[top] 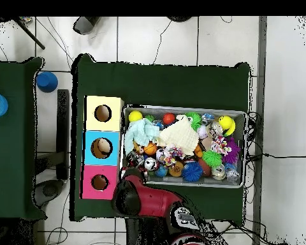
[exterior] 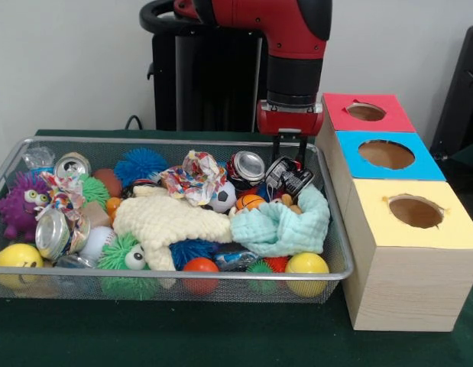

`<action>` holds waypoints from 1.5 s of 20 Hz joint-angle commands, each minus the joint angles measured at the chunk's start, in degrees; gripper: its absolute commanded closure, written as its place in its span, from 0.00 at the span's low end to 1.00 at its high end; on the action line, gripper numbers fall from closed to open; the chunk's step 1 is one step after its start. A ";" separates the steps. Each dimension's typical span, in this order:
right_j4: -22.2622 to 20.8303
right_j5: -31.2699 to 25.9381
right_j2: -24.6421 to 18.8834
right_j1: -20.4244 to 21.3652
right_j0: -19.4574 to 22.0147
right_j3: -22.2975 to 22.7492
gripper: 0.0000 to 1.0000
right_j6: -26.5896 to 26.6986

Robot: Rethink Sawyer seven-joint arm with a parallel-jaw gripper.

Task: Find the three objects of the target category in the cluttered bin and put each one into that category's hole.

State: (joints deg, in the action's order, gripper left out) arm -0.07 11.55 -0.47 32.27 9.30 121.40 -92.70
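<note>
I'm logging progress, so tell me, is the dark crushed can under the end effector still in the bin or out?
In the bin. The dark crushed can lies among the clutter inside the mesh bin, under the end effector.

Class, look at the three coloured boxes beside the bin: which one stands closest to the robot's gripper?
The red-topped box, at the far end of the row. The gripper hangs right beside it, while the blue-topped box and yellow-topped box lie progressively farther away.
</note>
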 commanded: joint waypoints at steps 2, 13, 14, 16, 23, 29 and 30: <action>0.91 -1.75 -3.15 0.64 2.22 -9.74 1.00 -8.17; 2.77 -9.48 -3.73 1.66 2.63 -11.03 0.00 -7.59; 2.73 -9.70 -3.73 1.72 2.63 -11.07 0.00 -7.69; 2.34 -10.35 -3.94 1.89 2.75 -11.21 0.00 -7.60; 1.47 -14.03 -4.68 4.14 3.04 -12.18 0.00 -6.43; 2.26 -18.66 -4.74 6.61 2.75 -12.23 0.00 -6.60; 2.34 -18.90 -4.80 6.94 2.71 -12.28 0.00 -6.78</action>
State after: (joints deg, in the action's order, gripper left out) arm -0.11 0.26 -0.63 36.63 11.09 116.70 -92.70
